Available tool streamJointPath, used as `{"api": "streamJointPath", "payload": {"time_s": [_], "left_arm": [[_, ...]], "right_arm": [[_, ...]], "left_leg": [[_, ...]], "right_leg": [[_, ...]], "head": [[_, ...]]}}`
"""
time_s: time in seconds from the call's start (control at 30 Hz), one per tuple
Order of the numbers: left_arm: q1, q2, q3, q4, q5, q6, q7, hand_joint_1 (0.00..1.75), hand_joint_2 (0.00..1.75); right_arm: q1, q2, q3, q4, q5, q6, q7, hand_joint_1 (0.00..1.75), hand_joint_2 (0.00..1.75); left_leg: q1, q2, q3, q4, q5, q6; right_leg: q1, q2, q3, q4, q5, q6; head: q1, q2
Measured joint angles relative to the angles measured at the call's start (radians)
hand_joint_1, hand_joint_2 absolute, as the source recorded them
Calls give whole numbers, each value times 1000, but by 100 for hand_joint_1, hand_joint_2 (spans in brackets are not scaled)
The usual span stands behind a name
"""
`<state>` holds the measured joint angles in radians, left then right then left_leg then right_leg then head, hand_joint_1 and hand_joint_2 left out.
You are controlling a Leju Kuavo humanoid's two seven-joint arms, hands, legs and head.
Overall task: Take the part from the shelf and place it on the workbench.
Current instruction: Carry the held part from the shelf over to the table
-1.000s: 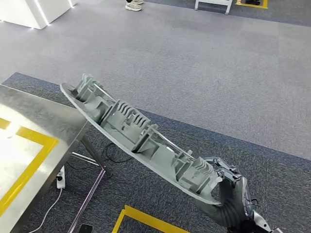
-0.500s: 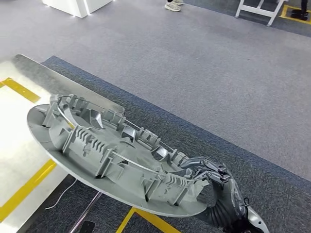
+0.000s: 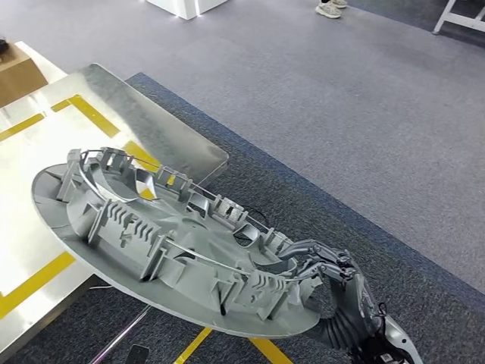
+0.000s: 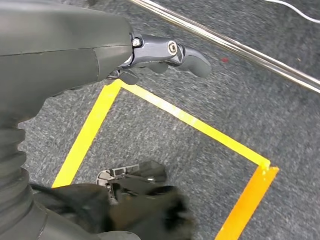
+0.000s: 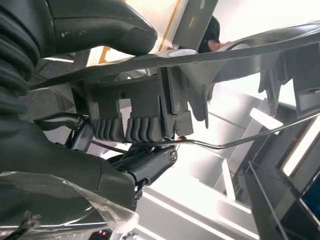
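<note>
A round grey moulded part (image 3: 166, 243) with ribs and clips on its upper face hangs in the air, its far end over the corner of the steel workbench (image 3: 183, 148). My right hand (image 3: 343, 299) grips the part at its near end, fingers over the ribbed face and thumb under the rim. The right wrist view shows the same grip: the thumb (image 5: 102, 25) lies on the part's thin rim (image 5: 211, 47) and the fingers (image 5: 151, 162) curl beneath a ribbed block. My left hand (image 4: 113, 50) hangs over the carpet with nothing in it, fingers stretched out.
The workbench carries yellow tape lines (image 3: 92, 114) and a brown box (image 3: 17, 72) at its far left. Yellow floor tape (image 3: 197, 345) marks the dark carpet below. A person's shoes (image 3: 332, 7) stand far back on the grey floor, near a white frame (image 3: 463, 19).
The camera has swung left, bringing more of the workbench into view. The part, still in my right hand, now reaches further over the bench corner and lies flatter.
</note>
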<state>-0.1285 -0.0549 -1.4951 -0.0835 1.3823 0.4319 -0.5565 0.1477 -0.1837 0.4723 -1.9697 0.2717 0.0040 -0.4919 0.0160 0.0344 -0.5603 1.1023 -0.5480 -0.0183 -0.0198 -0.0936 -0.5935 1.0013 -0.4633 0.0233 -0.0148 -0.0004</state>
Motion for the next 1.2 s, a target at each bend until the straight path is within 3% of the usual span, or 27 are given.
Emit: {"api": "streamJointPath", "payload": {"time_s": [0.07,0.1,0.17,0.23,0.3,0.37,0.4,0.47,0.53,0.6,0.67,0.73,0.8,0.87,0.9,0.93,0.97,1.03,1.1,1.17,1.2], "left_arm": [[-4,1,-3,-1,-4,1,0,0,175],[-5,1,-5,-1,-6,1,1,0,175],[-2,2,-11,-2,-8,2,2,0,175],[-2,2,-16,-2,-11,3,6,0,175],[-6,2,-19,-3,-15,5,9,0,175],[-6,1,-21,-3,-19,5,13,0,175],[-6,1,-23,-4,-21,5,15,0,175],[-7,1,-28,-4,-27,5,18,0,175],[-12,-1,-35,-4,-33,6,23,0,175],[-17,-2,-41,-5,-42,7,29,0,175],[-17,-1,-44,-6,-51,9,36,0,175],[-18,0,-46,-7,-58,12,43,0,175],[-22,1,-47,-7,-63,14,47,0,175],[-23,1,-48,-7,-65,14,49,0,175],[-22,1,-48,-8,-68,14,51,0,175],[-21,1,-49,-8,-70,14,53,0,175],[-21,1,-49,-8,-73,14,55,0,175],[-24,2,-49,-8,-79,12,58,0,175],[-29,2,-49,-10,-85,9,62,0,175],[-31,3,-49,-11,-88,6,64,0,175],[-30,3,-49,-11,-90,5,64,0,175]], "right_arm": [[-6,-2,0,0,9,0,5,175,175],[-11,-3,1,0,15,0,8,175,175],[-21,-6,4,1,30,-1,17,175,175],[-31,-10,8,3,43,-1,25,175,175],[-39,-17,12,9,59,-1,35,175,175],[-50,-24,19,16,81,-2,48,175,175],[-57,-27,23,20,92,-2,55,175,175],[-74,-33,31,28,111,-4,68,175,175],[-96,-39,37,38,124,-5,83,175,175],[-120,-45,42,49,143,-9,102,175,175],[-148,-49,47,63,170,-18,124,175,175],[-169,-51,51,77,192,-29,143,175,175],[-178,-53,51,92,203,-35,151,175,175],[-185,-54,54,105,221,-40,161,175,175],[-190,-55,57,111,238,-45,171,175,175],[-197,-56,61,118,260,-51,184,175,175],[-206,-57,67,125,283,-57,197,175,175],[-230,-62,74,144,325,-73,224,175,175],[-256,-68,78,169,359,-88,249,175,175],[-284,-72,81,195,386,-96,268,175,175],[-297,-74,83,207,396,-98,275,175,175]], "left_leg": [[-5,35,49,-86,14,11],[-8,37,49,-95,12,18],[-9,16,41,-96,24,33],[-6,-6,33,-100,38,49],[-6,-29,23,-101,49,60],[-9,-53,14,-100,56,63],[-11,-67,12,-100,58,63],[-12,-95,12,-99,59,62],[-12,-121,9,-95,61,57],[-8,-144,-5,-91,67,45],[-4,-159,-18,-89,71,33],[-8,-124,-37,-58,50,23],[-10,-68,-88,46,-3,14],[-7,-48,-146,163,-43,8],[-6,-45,-156,183,-39,7],[-6,-42,-147,164,-17,7],[-6,-34,-120,110,18,9],[-14,15,-56,-22,71,17],[-24,52,-33,-81,80,28],[-26,35,-38,-84,81,40],[-24,22,-40,-85,84,46]], "right_leg": [[4,-20,-1,5,3,11],[5,-30,0,4,6,17],[0,-38,1,2,10,31],[-4,8,-18,40,-23,42],[-4,70,-68,158,-95,45],[-1,89,-114,271,-139,43],[0,91,-116,282,-134,40],[1,105,-66,192,-74,31],[-1,153,2,66,-24,18],[-1,177,30,12,-20,10],[-2,154,34,-3,-24,5],[-6,126,39,-15,-23,-1],[-6,95,43,-19,-24,-6],[-3,65,43,-18,-26,-8],[-2,51,43,-17,-27,-8],[-2,38,44,-16,-28,-7],[-2,26,46,-16,-30,-6],[2,5,49,-12,-34,1],[10,-16,50,-9,-38,10],[12,-37,51,-9,-42,19],[10,-29,48,-4,-49,24]], "head": [[3,0],[5,0],[8,0],[11,0],[16,0],[18,0],[18,0],[18,0],[17,0],[19,0],[21,0],[16,0],[11,0],[9,0],[9,0],[9,0],[9,0],[8,0],[9,0],[12,0],[13,0]]}}
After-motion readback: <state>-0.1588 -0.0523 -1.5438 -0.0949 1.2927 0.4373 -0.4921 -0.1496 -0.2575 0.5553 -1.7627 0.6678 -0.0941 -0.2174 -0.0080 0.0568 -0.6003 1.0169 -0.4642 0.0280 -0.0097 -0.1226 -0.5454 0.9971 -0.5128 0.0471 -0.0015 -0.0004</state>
